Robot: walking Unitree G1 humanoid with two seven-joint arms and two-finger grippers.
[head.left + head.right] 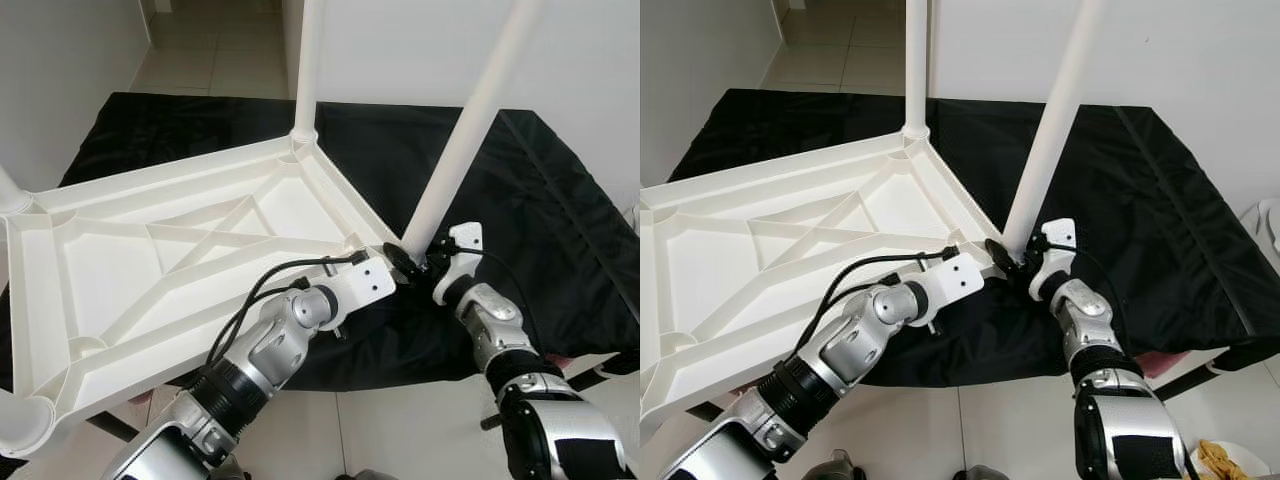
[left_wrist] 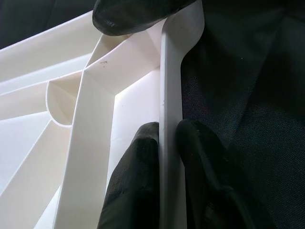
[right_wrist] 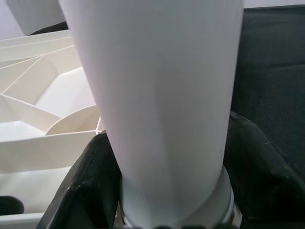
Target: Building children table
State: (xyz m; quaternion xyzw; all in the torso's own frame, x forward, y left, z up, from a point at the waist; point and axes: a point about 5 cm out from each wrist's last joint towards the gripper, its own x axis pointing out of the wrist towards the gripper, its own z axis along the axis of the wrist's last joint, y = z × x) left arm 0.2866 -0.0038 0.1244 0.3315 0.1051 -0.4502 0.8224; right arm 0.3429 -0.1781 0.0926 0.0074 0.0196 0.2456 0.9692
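Note:
A white plastic table (image 1: 150, 250) lies upside down on a black cloth, its ribbed underside facing up. At its near right corner, a white leg (image 1: 465, 130) rises tilted to the right. My right gripper (image 1: 425, 266) is shut on the base of this leg; the right wrist view has the fingers (image 3: 90, 181) on either side of the leg (image 3: 162, 95). My left gripper (image 2: 167, 131) is shut on the table's thin rim (image 2: 169, 86) beside that corner, one finger (image 2: 138, 167) inside and one outside. Another leg (image 1: 308, 70) stands upright at the far corner.
The black cloth (image 1: 560, 220) covers a low platform that stretches to the right. Leg bases (image 1: 20, 425) show at the table's left corners. Tiled floor (image 1: 400, 430) lies in front, white walls behind. A plate (image 1: 1230, 460) sits on the floor at the right.

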